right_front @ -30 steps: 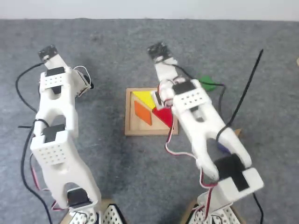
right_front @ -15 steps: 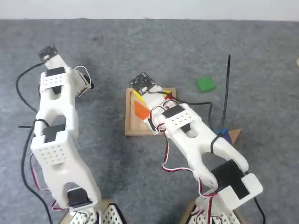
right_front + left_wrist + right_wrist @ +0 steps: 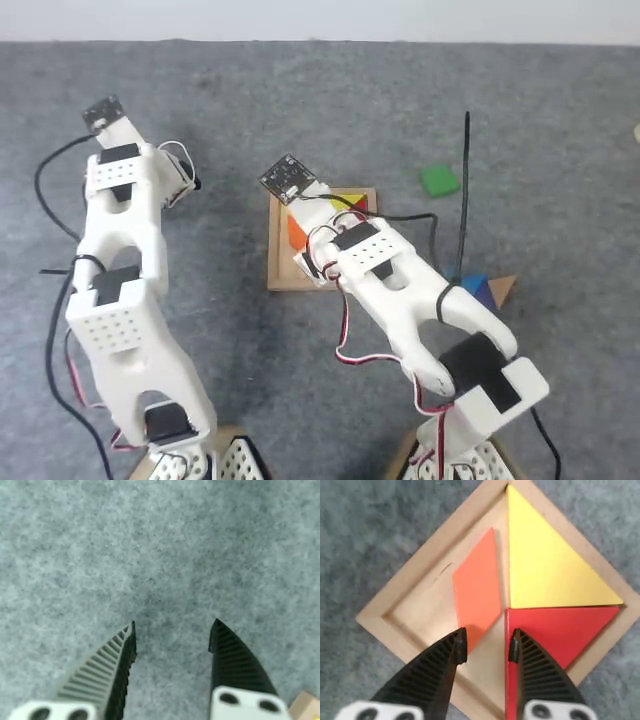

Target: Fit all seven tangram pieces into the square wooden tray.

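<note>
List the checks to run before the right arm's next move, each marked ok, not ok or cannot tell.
1. Right pincer open and empty: ok.
2. Its tips over bare tray floor, between orange parallelogram and red triangle: ok.
3. Yellow triangle flat in a tray corner: ok.
4. All seven pieces in tray: not ok; green square and blue piece lie on the carpet.
5. Left pincer away from tray: ok.

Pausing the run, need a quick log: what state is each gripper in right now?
Left gripper: open, empty, over carpet.
Right gripper: open, empty, over the tray.
</note>
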Motion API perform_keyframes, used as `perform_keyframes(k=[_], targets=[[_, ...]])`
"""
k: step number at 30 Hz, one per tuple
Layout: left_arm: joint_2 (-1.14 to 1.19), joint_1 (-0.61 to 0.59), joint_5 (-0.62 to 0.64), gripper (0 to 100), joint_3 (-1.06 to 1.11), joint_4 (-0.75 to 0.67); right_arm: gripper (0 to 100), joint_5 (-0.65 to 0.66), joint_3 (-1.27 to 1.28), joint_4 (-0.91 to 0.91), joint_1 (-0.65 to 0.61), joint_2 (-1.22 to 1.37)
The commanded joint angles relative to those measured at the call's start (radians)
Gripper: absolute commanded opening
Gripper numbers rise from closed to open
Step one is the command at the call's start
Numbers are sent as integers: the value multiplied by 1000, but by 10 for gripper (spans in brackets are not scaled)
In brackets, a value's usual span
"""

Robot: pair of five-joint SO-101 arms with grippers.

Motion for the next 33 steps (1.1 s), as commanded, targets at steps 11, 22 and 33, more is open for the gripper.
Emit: perform_keyframes(k=[11,22,33], targets=[[-31,9,-15,233,-5,-25,143,58,-107,-139,-79,85],[-31,9,-15,233,-5,-25,98,63,-229,25,-84,173],[-31,9,-15,233,-5,-25,66,57,-216,74,-110,105]])
